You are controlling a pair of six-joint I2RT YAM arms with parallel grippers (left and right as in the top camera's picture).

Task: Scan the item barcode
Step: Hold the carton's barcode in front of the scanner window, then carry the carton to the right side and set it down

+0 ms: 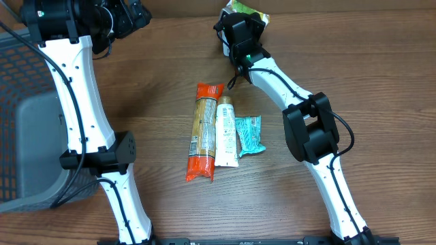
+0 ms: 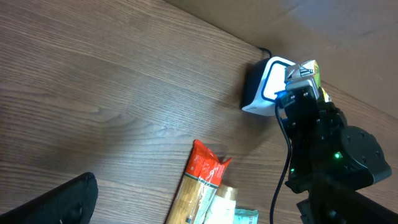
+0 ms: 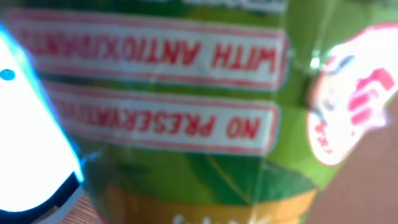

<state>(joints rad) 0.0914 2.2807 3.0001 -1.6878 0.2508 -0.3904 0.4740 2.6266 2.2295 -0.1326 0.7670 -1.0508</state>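
Overhead: R gripper (image 1: 240,19) clamps green pkt (image 1: 246,8) just beside white scanner (image 2: 261,90).

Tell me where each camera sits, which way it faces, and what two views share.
Overhead: above the table, looking straight down; left arm, right arm, pasta pack mid-table.
Left wrist: far left, faces across to the scanner and right gripper; own finger lower left.
Right wrist: close against the green packet, scanner at left; no fingers visible.
Shared: both wrist views show scanner and green packet.
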